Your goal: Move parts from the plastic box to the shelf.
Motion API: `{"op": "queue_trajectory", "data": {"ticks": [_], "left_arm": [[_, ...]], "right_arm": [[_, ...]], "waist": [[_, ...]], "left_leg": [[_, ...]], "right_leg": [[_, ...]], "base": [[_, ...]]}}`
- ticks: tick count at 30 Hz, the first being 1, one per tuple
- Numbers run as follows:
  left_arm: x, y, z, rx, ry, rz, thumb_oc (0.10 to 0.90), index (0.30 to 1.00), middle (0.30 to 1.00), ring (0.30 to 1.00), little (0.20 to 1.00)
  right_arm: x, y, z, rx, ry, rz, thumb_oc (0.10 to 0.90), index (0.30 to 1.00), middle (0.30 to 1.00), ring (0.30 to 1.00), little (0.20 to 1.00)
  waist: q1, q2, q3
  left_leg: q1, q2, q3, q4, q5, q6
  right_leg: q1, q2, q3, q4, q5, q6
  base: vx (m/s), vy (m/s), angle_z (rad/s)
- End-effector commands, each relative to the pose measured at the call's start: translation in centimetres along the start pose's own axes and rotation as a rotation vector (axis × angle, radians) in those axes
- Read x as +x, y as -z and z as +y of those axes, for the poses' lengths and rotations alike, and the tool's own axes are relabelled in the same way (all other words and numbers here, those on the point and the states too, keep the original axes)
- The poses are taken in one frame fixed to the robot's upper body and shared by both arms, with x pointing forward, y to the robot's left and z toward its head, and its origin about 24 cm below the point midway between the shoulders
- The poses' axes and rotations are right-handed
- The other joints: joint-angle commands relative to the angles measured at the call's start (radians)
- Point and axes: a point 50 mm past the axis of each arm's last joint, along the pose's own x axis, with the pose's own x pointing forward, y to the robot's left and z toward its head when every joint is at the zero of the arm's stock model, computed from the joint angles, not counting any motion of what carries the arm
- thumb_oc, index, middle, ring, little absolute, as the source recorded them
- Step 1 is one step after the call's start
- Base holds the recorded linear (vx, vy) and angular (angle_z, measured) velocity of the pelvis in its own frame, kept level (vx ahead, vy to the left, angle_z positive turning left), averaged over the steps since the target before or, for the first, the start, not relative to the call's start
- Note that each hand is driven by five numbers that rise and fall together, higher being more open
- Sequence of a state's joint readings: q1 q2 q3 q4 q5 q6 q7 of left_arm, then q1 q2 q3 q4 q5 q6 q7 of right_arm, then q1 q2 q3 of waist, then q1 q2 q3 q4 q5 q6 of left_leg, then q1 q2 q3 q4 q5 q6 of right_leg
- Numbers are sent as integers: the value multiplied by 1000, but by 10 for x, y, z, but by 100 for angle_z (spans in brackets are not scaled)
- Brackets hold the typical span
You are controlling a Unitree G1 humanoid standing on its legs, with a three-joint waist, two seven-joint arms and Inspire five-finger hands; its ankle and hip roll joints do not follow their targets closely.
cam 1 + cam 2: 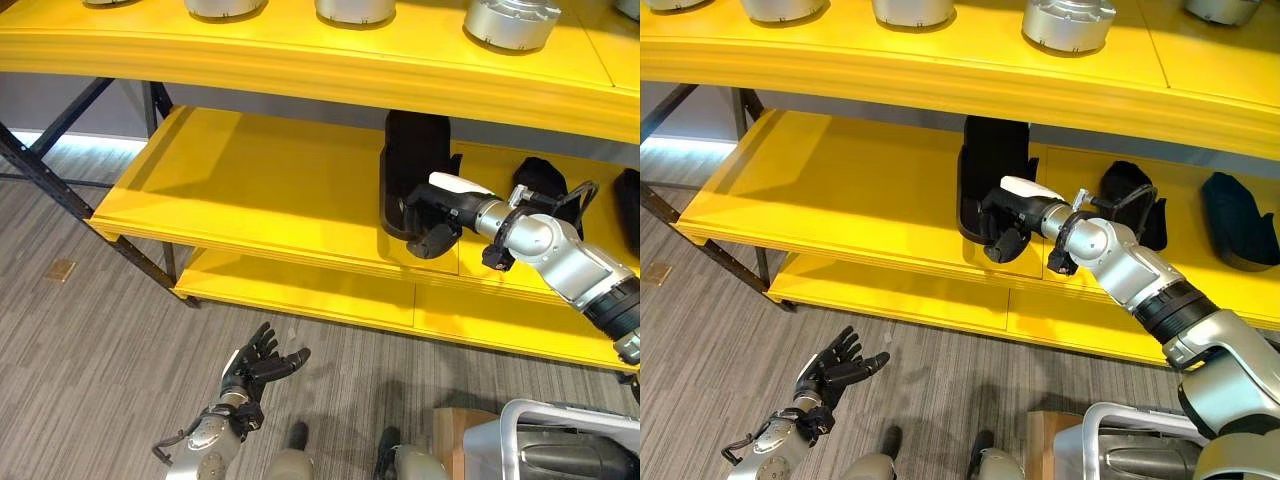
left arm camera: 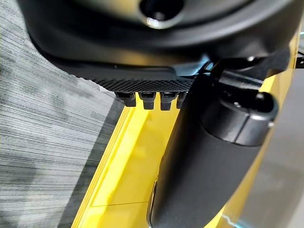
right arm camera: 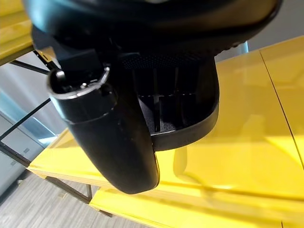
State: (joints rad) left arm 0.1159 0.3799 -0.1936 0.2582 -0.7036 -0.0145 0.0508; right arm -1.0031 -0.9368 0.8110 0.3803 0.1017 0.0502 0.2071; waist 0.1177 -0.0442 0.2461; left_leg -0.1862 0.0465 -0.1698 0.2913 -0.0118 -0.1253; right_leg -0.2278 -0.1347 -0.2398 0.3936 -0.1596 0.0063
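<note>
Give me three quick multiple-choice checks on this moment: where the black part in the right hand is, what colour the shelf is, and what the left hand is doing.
1. Where is the black part that the right hand touches?
A. On the floor
B. Above the middle shelf board
C. On the top shelf board

2. What colour are the shelf boards?
A. Yellow
B. Blue
C. White

3. What state is the left hand in?
A. Closed round a part
B. Pressed flat on the shelf
C. Open and holding nothing

Answers: 1 B, the black part is held above the middle board of the shelf with the right hand at its base. 2 A, every board is yellow. 3 C, the left hand hangs over the grey floor with fingers spread.
</note>
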Motion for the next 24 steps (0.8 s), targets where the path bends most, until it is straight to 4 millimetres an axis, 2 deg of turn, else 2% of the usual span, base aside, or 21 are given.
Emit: {"op": "queue_trajectory", "data": {"ticks": [1,3,4,5,6,7,9,15,20,24], "left_arm": [[-6,-28,-1,5,63,-146,900,1000,1000,1000,1000],[-6,-26,-1,15,68,-130,900,1000,1000,1000,1000],[-5,-26,-2,25,75,-123,900,1000,1000,1000,1000],[-3,-26,-3,37,85,-120,900,1000,1000,1000,1000],[-3,-29,-3,42,87,-127,900,1000,1000,1000,1000],[-4,-28,-2,46,88,-124,900,1000,1000,1000,1000],[-4,-27,-3,40,86,-124,900,1000,1000,1000,1000],[-5,-31,-1,57,90,-135,900,1000,1000,1000,1000],[-4,-37,-2,82,101,-146,900,1000,1000,1000,1000],[-4,-37,-1,89,99,-148,900,1000,1000,1000,1000]], "right_arm": [[-14,-66,-92,-104,325,-238,400,300,300,300,300],[-18,-55,-95,-90,346,-199,400,300,300,300,300],[-19,-51,-94,-95,350,-185,400,300,300,300,300],[-21,-51,-95,-98,357,-189,400,300,300,300,300],[-23,-50,-94,-104,360,-186,400,300,300,300,300],[-23,-49,-95,-116,367,-174,400,300,300,300,300],[-21,-47,-91,-107,364,-176,400,300,300,300,300],[-24,-43,-88,-107,363,-169,400,300,300,300,300],[-26,-40,-93,-105,380,-151,400,300,300,300,300],[-26,-37,-97,-113,392,-131,400,300,300,300,300]], "waist": [[32,-32,4],[15,-25,-3],[8,-16,-5],[5,-5,-7],[-4,2,-10],[-6,7,-15],[-7,14,-26],[0,11,-34],[-3,8,-36],[-2,8,-34]], "left_leg": [[-36,56,21,140,45,15],[-34,147,80,-14,65,2],[-37,188,106,-100,120,-9],[-48,209,123,-148,158,-16],[-34,230,132,-164,157,-23],[-13,231,135,-175,142,-21],[2,199,144,-159,107,-16],[-14,152,197,-93,29,-2],[-50,131,213,-60,-6,11],[-66,124,218,-56,-12,16]], "right_leg": [[158,9,-6,-223,27,18],[164,5,-32,-212,7,27],[171,3,-44,-207,1,32],[174,-1,-52,-196,0,39],[169,-11,-51,-175,-7,42],[172,-15,-47,-164,-13,49],[192,-30,-30,-177,-5,65],[231,-87,-15,-234,24,98],[215,-115,-4,-267,52,119],[204,-122,-1,-285,68,127]], "base": [[40,-69,50],[98,-16,62],[135,66,86],[144,103,87],[152,116,47],[160,151,6],[187,161,-22],[127,131,-17],[56,79,-12],[34,34,-7]]}}
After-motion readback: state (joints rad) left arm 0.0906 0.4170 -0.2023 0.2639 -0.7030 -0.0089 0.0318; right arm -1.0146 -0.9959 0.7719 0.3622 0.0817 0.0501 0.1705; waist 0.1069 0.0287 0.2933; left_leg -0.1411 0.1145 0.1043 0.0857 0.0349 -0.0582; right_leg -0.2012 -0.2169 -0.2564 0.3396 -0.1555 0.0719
